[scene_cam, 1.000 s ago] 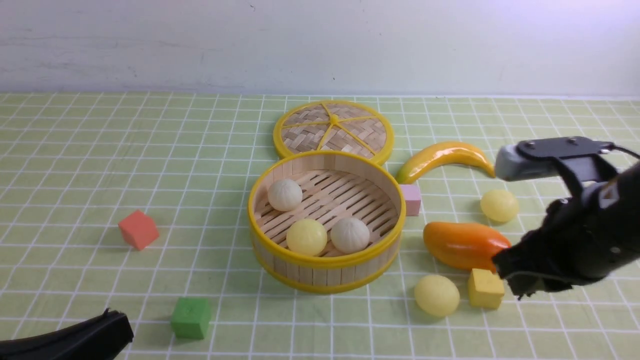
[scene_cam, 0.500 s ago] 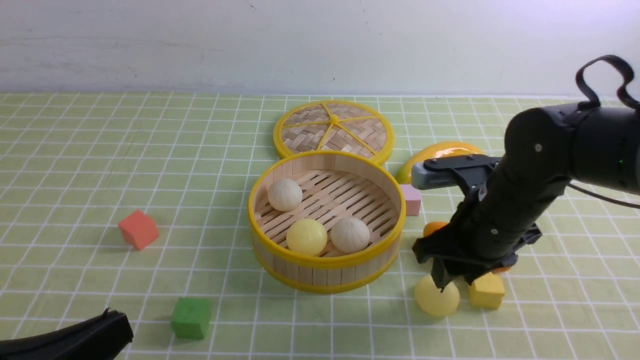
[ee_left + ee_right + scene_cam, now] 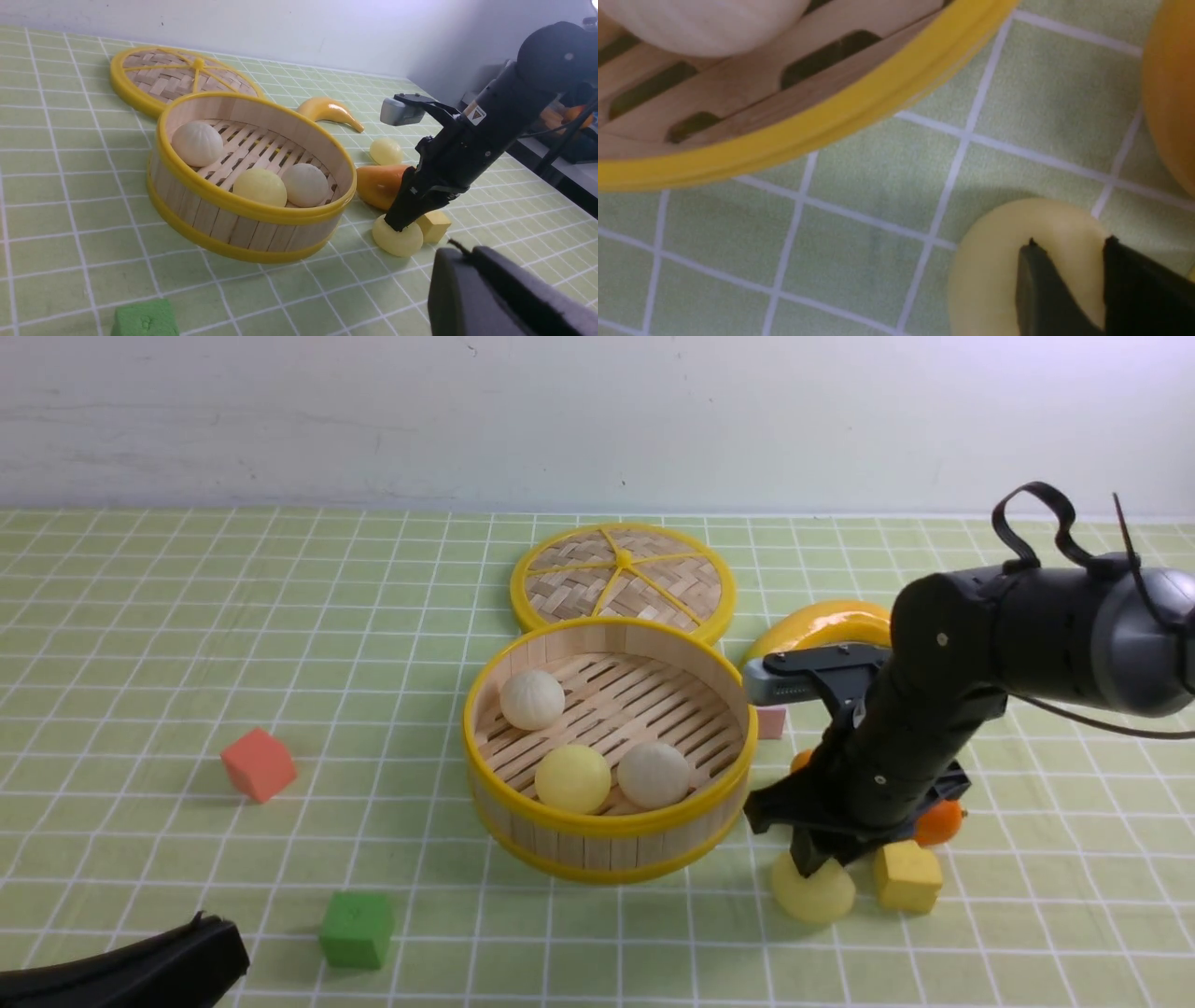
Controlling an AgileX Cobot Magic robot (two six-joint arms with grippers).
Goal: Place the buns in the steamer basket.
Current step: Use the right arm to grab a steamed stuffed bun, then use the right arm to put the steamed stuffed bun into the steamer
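The steamer basket [image 3: 607, 821] stands mid-table and holds two off-white buns [image 3: 531, 699] [image 3: 653, 774] and one pale yellow bun [image 3: 571, 777]. A second pale yellow bun [image 3: 814, 901] lies on the cloth to the basket's front right. My right gripper [image 3: 808, 863] is down on it, fingertips [image 3: 1045, 280] dug into its top a narrow gap apart, with the bun [image 3: 994, 261] showing between them. The third yellow bun [image 3: 386, 150] lies farther back and is hidden by the arm in the front view. My left gripper [image 3: 219, 943] rests shut and empty at the front left.
A yellow cube [image 3: 906, 875] and the orange mango [image 3: 938, 821] lie right beside the gripped bun. A pink cube [image 3: 770, 721], a banana [image 3: 822, 621] and the woven lid [image 3: 623, 579] lie behind. A red cube [image 3: 259, 763] and a green cube [image 3: 356, 929] lie to the left.
My right arm swung in from the far right and came down onto the front yellow bun. It now covers the mango and the far bun. The left arm has not moved.
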